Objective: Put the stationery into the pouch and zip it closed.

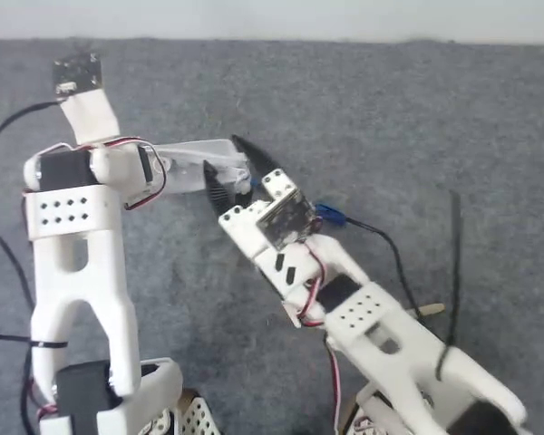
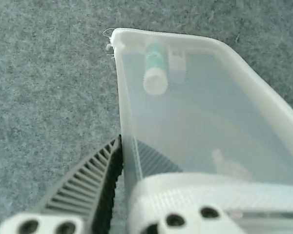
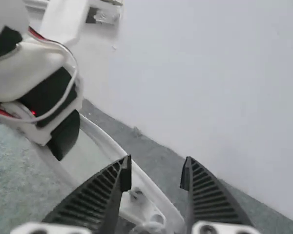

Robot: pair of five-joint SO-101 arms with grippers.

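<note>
Dimly, stationery [image 2: 155, 73] shows blurred through the translucent pouch [image 2: 210, 126].

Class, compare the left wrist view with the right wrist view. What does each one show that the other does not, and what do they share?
Left wrist view only: a green-and-white tube lying inside the see-through pouch.
Right wrist view only: a white wall, and the right gripper, open, with what looks like the zip slider between its fingers.
Both: the pouch's zip edge and the grey carpet under it.
</note>
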